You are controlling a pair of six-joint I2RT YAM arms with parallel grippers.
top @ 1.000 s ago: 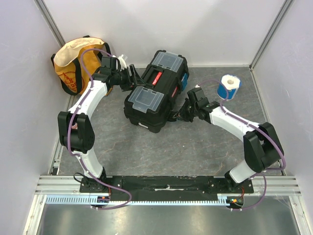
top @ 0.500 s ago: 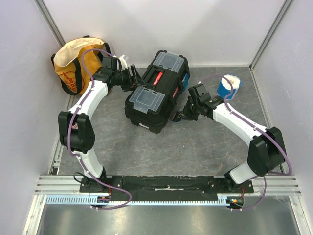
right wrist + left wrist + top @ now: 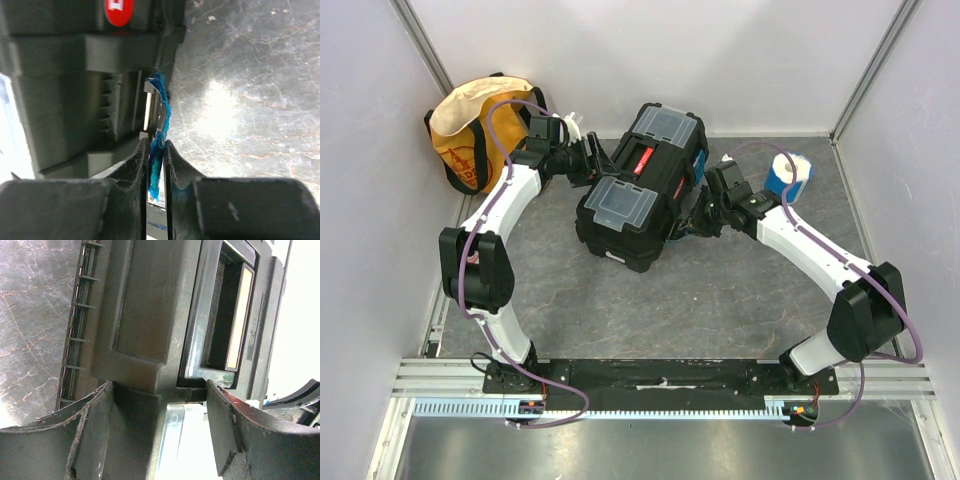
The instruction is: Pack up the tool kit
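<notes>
The tool kit (image 3: 640, 185), a black box with two clear-lidded compartments and a red-marked handle, lies slantwise at mid-floor. My left gripper (image 3: 588, 160) sits at its far left side. In the left wrist view its jaws (image 3: 159, 390) stand wide, both fingertips against a black ledge of the tool kit (image 3: 140, 315), with a clear lid edge between them. My right gripper (image 3: 692, 225) is at the box's right side. In the right wrist view its fingers (image 3: 156, 145) are nearly together on a thin blue latch (image 3: 161, 110) hanging from the tool kit's wall (image 3: 65, 75).
A yellow-orange fabric bag (image 3: 470, 130) stands in the back left corner, close behind my left arm. A blue and white roll (image 3: 788, 175) sits at the back right, just beyond my right forearm. White walls close the floor on three sides.
My right gripper has moved up along the tool kit's right side and closer to it, still on the blue latch. The left arm and the box have stayed put.
</notes>
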